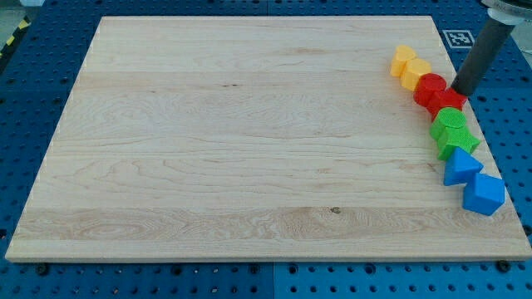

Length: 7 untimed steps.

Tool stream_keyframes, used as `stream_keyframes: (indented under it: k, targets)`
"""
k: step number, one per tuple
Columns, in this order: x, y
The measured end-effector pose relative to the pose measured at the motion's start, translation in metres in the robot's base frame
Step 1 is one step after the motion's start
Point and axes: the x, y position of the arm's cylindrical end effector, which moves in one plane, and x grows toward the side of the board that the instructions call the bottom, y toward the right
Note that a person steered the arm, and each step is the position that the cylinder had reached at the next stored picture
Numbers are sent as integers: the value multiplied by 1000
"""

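My rod comes down from the view's top right, and my tip (pixel 460 92) rests against the right side of the red blocks. A round red block (pixel 430 86) sits just to its left, with a red star-like block (pixel 450 100) right under the tip. Two yellow blocks, one (pixel 402 59) and the other (pixel 416 73), lie up and left of the red ones. Below the tip come a green block (pixel 450 121) and a green star-like block (pixel 456 140). A blue triangle (pixel 460 167) and a blue cube (pixel 484 195) end the line.
The blocks form one line down the right edge of the wooden board (pixel 249 141). Around the board lies a blue perforated table (pixel 515 116). A black-and-white marker tag (pixel 458 37) sits beyond the board's top right corner.
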Motion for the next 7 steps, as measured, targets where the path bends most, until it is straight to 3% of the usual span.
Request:
stream_keyframes:
  k: [3,7]
  targets:
    - [0,16]
    - [31,16]
